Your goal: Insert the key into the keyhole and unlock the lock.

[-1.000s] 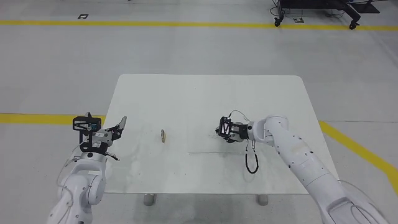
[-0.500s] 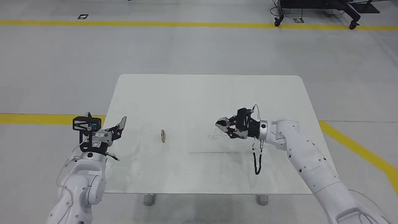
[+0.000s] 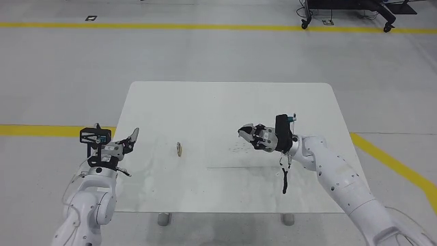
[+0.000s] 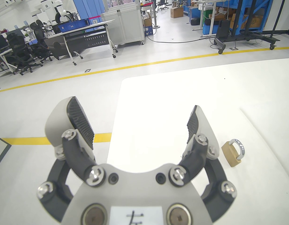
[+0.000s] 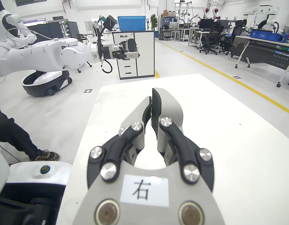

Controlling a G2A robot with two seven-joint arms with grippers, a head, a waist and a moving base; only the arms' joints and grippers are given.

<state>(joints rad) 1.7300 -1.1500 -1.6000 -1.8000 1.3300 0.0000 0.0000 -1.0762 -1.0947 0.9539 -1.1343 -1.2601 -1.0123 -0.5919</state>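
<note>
Top view: the padlock lies between my grippers. My left gripper gapes open; my right gripper is pinched closed, perhaps on the key. I should steady the padlock first, then align slowly.

The lock has a dull, brass-coloured metal body and a bright, polished metal shackle. The surface is white, smooth and faintly sheened. The left hand has matt pale shells, black ribbed pads that look like rubber, and shiny metal screws. The right hand looks the same.
</note>
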